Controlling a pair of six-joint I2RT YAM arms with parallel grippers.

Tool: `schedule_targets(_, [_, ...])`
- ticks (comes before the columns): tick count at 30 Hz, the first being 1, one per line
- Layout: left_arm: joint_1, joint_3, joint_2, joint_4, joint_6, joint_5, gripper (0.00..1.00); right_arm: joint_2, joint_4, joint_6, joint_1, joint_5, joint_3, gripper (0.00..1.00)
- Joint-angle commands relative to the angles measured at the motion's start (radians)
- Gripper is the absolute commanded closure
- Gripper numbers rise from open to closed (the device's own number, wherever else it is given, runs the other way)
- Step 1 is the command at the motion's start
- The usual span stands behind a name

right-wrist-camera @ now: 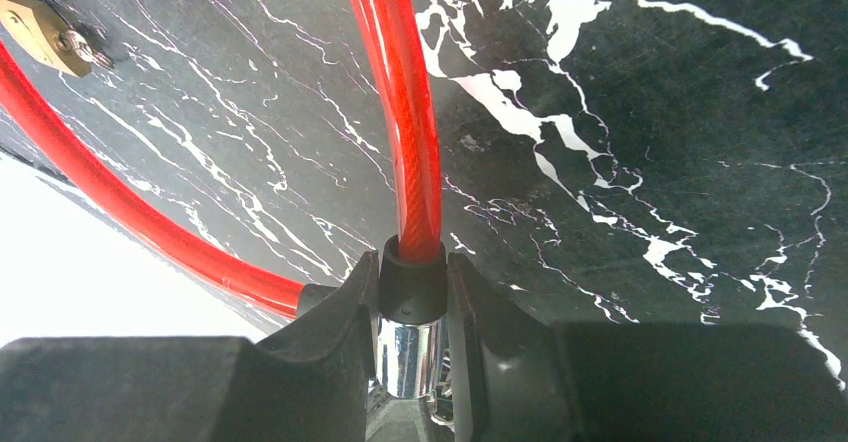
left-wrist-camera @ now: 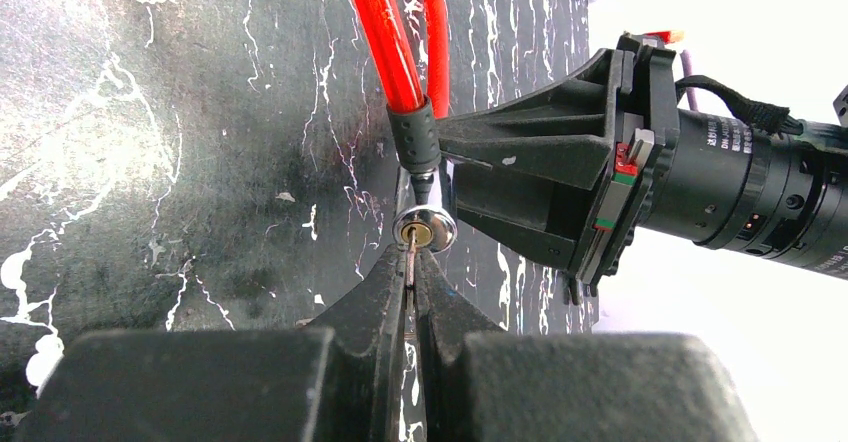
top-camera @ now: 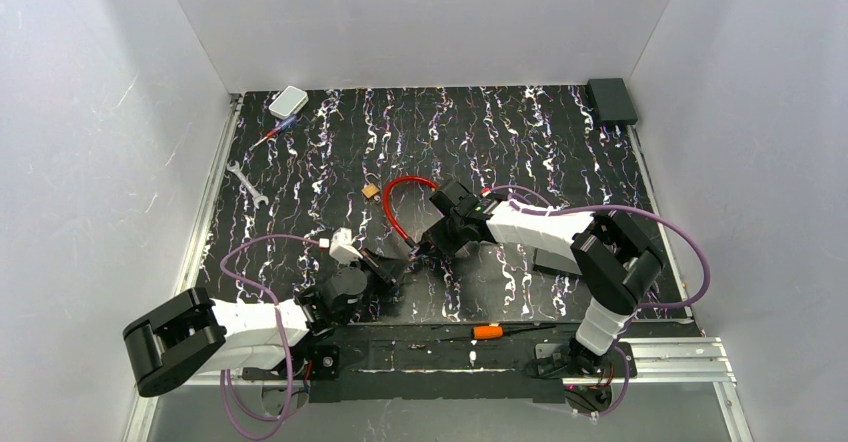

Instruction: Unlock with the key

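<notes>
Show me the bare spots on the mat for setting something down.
Widest free stretch: the far strip between the white box and black box. A smaller patch lies between the wrench and brass padlock. Crowded: the centre, around the red cable.

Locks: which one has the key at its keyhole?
The red cable lock, in the right claw; the left claw holds the key there. The brass padlock lies apart.

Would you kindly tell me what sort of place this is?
Probably a lab robot test cell: white panels wall in a black marbled mat, with the left arm and right arm mounted along an aluminium rail.
</notes>
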Motion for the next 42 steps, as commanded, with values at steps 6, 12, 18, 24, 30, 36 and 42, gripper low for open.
schedule_targets(6, [0.0, 0.046, 0.029, -0.015, 0.018, -0.077, 1.0, -0.019, 0.027, 0.02, 0.036, -0.032, 0.043, 0.99])
schedule_targets(12, [-0.001, 0.082, 0.053, -0.015, 0.064, -0.081, 1.0, -0.013, 0.041, 0.033, 0.068, -0.041, 0.043, 0.99])
schedule_targets(18, [0.0, 0.081, 0.044, -0.015, 0.075, -0.073, 1.0, -0.008, 0.051, 0.037, 0.076, -0.067, 0.044, 0.99])
schedule_targets(24, [-0.001, 0.004, -0.062, -0.057, 0.037, -0.062, 0.53, -0.025, 0.031, 0.037, 0.059, 0.002, 0.025, 0.99])
schedule_targets(30, [0.0, -0.05, -0.232, -0.153, 0.1, 0.016, 0.32, -0.039, 0.016, 0.035, 0.031, 0.034, 0.004, 0.99])
schedule_targets(36, [0.0, -0.083, -0.356, -0.225, 0.13, 0.049, 0.52, -0.046, 0.0, 0.029, 0.021, 0.05, 0.013, 0.99])
schedule_targets(42, [-0.001, -0.065, -0.331, -0.259, 0.132, 0.05, 0.65, -0.049, 0.002, 0.025, 0.02, 0.047, 0.012, 0.99])
